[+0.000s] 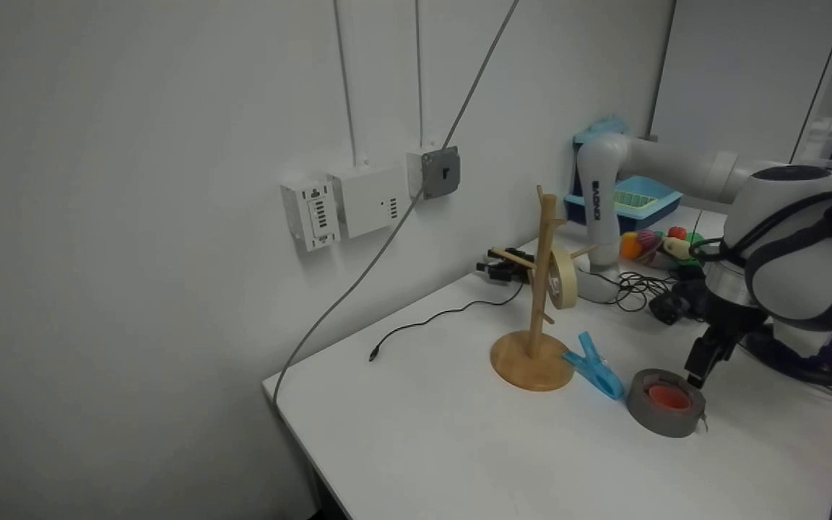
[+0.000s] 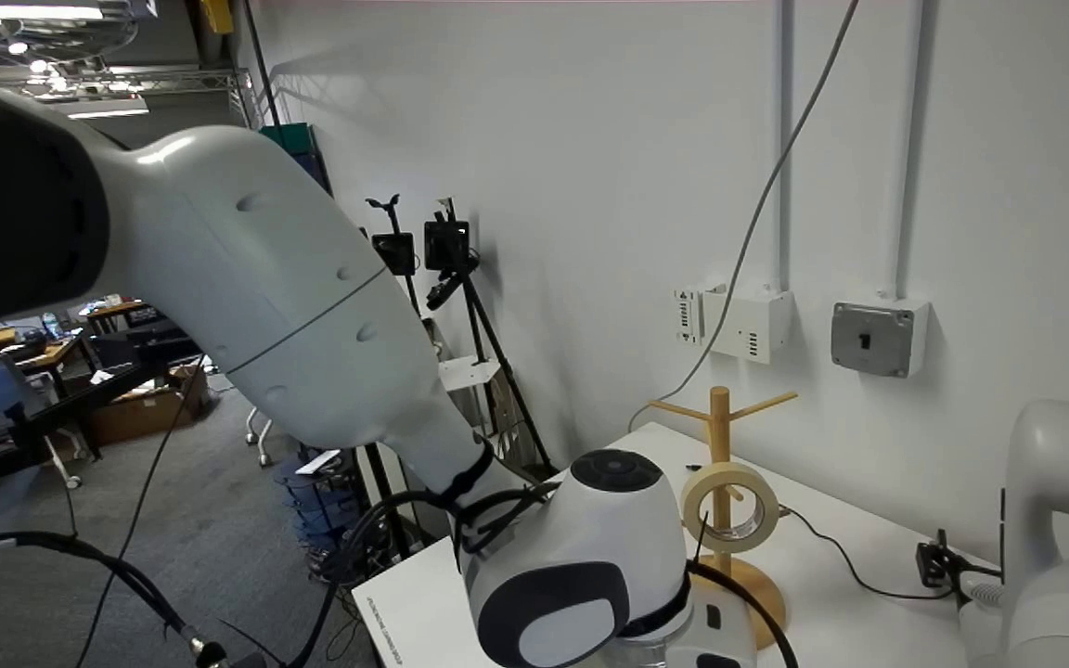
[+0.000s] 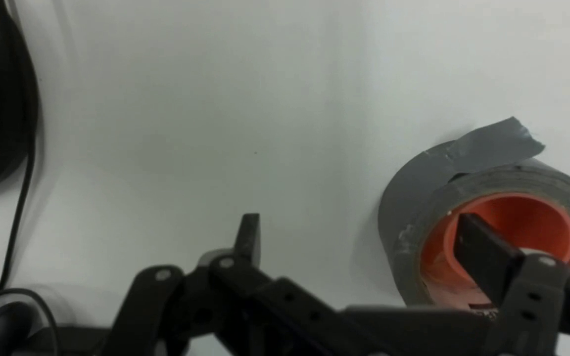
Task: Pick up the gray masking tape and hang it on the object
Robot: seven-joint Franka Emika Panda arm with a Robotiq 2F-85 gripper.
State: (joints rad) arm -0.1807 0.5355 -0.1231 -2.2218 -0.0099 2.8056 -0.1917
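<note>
A robotics lab: two robot arms (image 2: 265, 306), black tripods (image 2: 460, 264), ceiling truss (image 2: 191, 82), busy desks (image 2: 57, 354).

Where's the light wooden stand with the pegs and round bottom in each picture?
In an exterior view, the light wooden stand is just right of the middle.
In an exterior view, the stand is toward the lower right, partly behind the white robot arm.
Wrist view: not in it.
Shared landmark: the flat white tabletop, in all three.

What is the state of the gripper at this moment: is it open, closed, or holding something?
Gripper: open, jaws wide apart, holding nothing; the gray masking tape is not gripped.
</note>
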